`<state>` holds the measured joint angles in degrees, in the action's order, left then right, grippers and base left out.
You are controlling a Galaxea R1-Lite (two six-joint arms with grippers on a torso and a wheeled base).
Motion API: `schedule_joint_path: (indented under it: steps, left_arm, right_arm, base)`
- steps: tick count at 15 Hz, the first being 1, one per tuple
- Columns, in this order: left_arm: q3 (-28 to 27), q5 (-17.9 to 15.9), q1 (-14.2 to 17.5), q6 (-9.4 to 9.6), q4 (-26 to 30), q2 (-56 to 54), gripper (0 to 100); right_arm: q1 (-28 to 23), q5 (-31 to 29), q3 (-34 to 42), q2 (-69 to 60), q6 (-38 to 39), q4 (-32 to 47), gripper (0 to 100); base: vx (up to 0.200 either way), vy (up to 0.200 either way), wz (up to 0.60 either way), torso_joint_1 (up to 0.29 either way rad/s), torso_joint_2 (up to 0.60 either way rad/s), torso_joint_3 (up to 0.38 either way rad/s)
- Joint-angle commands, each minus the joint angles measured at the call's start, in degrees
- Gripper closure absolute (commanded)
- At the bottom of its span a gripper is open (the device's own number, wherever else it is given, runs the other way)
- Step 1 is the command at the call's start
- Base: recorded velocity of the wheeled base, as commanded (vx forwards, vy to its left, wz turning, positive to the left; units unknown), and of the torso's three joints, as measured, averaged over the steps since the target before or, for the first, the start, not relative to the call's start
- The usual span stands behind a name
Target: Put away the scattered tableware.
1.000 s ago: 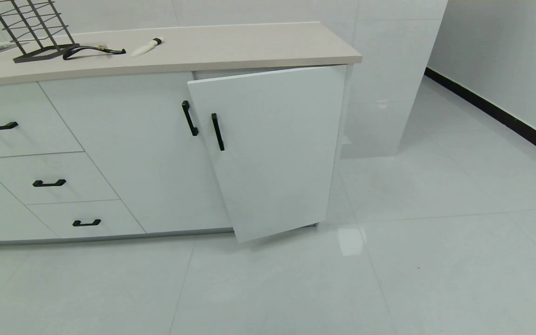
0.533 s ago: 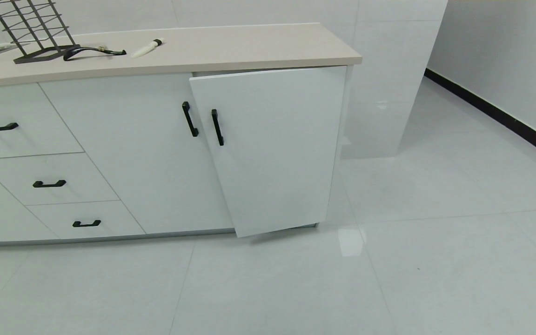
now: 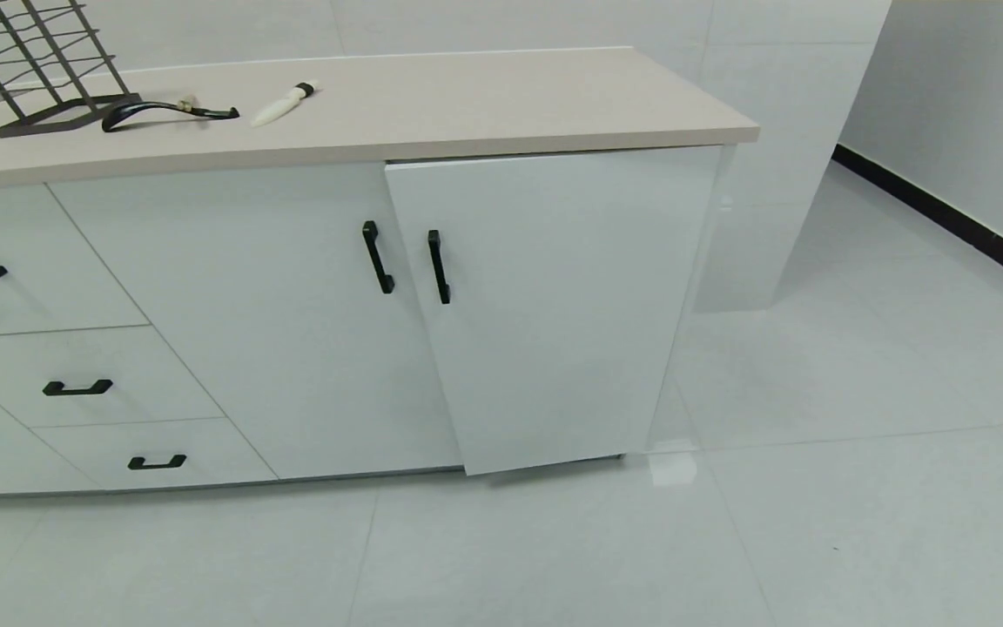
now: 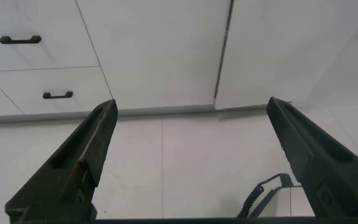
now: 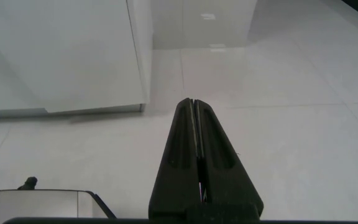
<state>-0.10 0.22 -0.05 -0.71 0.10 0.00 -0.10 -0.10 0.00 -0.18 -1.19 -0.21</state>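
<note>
Head view: the tableware left out is a black ladle [image 3: 166,108] and what looks like a white knife [image 3: 284,91]. Both lie flat on the bench [image 3: 484,96], near each other but apart. The ladle's bowl end is just beside the foot of the wire rack [image 3: 27,65]. Below the bench, the right door [image 3: 554,305] stands a little ajar, its lower corner out from the plinth and its handle [image 3: 439,266] next to that of the door beside it. Drawers [image 3: 75,374] sit to the left, with pale tiled floor [image 3: 815,522] all around.

My left jaws are wide apart and are held high, above the bench top, facing the drawers. My right jaws are pressed together with nothing in them, pointing at the floor near the door's corner.

I judge the step in hand to be finishing with this door and turning to the bench. To do it well I should see the door seat flush. If it stops short, I should press its flat face close to the handle with the closed right jaws, not hook it. Then I should face the bench squarely and take the knife first, across its handle, since it lies free of the rack.

Against a second ago, the door has swung only a little further shut. The whole picture has also shifted, so my camera has moved. The ladle and knife lie as they did.
</note>
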Motion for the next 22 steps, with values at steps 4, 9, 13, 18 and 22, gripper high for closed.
schedule_joint_path:
  steps: [4, 9, 13, 18, 22]
  left_arm:
    - [0.01, 0.04, 0.05, -0.08, -0.01, 0.00, 0]
    - [0.01, 0.04, 0.05, -0.08, -0.01, 0.09, 0]
    - [0.01, 0.04, 0.05, -0.08, -0.01, 0.00, 0]
    - [0.01, 0.04, 0.05, -0.08, -0.01, 0.00, 0]
    - [0.01, 0.04, 0.05, -0.17, -0.01, 0.00, 0]
  right_arm:
    - [0.01, 0.01, 0.00, 0.18, -0.04, 0.03, 100]
    - [0.01, 0.01, 0.00, 0.18, -0.04, 0.03, 100]
    - [0.01, 0.01, 0.00, 0.18, -0.04, 0.03, 100]
    - [0.01, -0.08, 0.00, 0.18, 0.05, 0.03, 100]
    - [0.01, 0.01, 0.00, 0.18, -0.04, 0.03, 100]
  base:
    - [0.000, 0.200, 0.00, 0.005, 0.00, 0.002]
    - [0.000, 0.200, 0.00, 0.003, 0.00, 0.006]
    - [0.000, 0.200, 0.00, 0.000, 0.00, 0.005]
    - [0.000, 0.200, 0.00, 0.002, 0.00, 0.000]
    - [0.000, 0.200, 0.00, 0.004, 0.00, 0.002]
